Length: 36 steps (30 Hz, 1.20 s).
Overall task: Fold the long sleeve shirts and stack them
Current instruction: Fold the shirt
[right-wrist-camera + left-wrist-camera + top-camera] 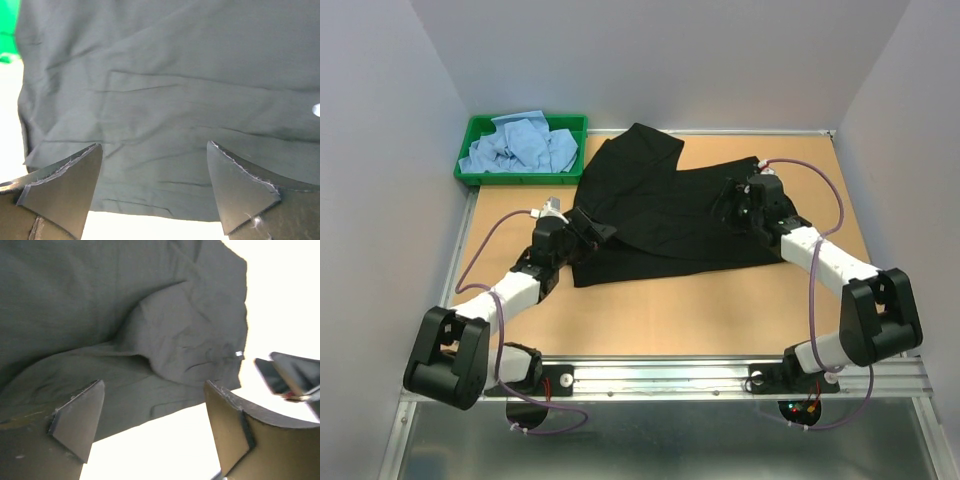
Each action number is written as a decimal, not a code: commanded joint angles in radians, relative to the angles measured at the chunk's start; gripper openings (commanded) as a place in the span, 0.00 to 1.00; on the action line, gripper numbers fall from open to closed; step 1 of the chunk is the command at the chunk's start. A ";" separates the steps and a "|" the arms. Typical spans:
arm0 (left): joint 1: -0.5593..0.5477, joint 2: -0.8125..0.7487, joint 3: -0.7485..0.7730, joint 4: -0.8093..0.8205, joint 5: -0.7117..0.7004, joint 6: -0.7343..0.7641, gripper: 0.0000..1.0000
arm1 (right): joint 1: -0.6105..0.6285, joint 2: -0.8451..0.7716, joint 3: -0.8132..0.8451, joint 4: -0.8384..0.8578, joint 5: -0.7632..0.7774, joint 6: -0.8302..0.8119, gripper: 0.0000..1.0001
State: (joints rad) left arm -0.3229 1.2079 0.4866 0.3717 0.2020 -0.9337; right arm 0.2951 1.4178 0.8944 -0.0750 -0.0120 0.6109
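The black shirt [660, 210] lies spread on the table's middle, one part reaching up toward the back. My left gripper [588, 228] is open at the shirt's left edge, nothing between its fingers; in the left wrist view the dark cloth [125, 330] lies ahead of the open gripper [155, 410]. My right gripper [732, 203] is open over the shirt's right side; its wrist view shows wrinkled black cloth [165, 110] under the open gripper [155, 172]. Light blue shirts [520, 145] lie crumpled in the green tray [472, 150].
The green tray stands at the back left corner. The brown table [680, 310] is bounded by grey walls on three sides. The arm bases sit on a metal rail [670, 378] at the near edge.
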 commanded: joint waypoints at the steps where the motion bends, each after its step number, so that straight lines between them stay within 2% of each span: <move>1: -0.025 0.036 -0.009 0.212 0.007 -0.111 0.93 | 0.045 0.055 0.028 0.188 -0.170 0.015 0.90; 5: -0.044 0.099 -0.032 0.349 -0.013 -0.175 0.94 | 0.072 0.121 0.021 0.271 -0.203 0.033 0.90; 11: -0.071 0.215 -0.022 0.434 0.013 -0.254 0.94 | 0.078 0.191 -0.006 0.371 -0.226 0.055 0.90; 15: -0.108 0.226 -0.019 0.437 -0.042 -0.255 0.94 | 0.078 0.219 -0.017 0.388 -0.230 0.056 0.90; 23: -0.110 0.309 -0.008 0.469 -0.123 -0.277 0.94 | 0.078 0.262 -0.075 0.405 -0.201 0.059 0.90; 36: -0.071 0.404 -0.103 0.777 -0.233 -0.323 0.91 | 0.073 0.277 -0.212 0.411 -0.120 0.115 0.91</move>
State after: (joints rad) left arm -0.4202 1.6157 0.4309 0.9813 0.0364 -1.2263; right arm 0.3698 1.6886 0.7502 0.3332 -0.1852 0.7040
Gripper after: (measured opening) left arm 0.922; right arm 0.905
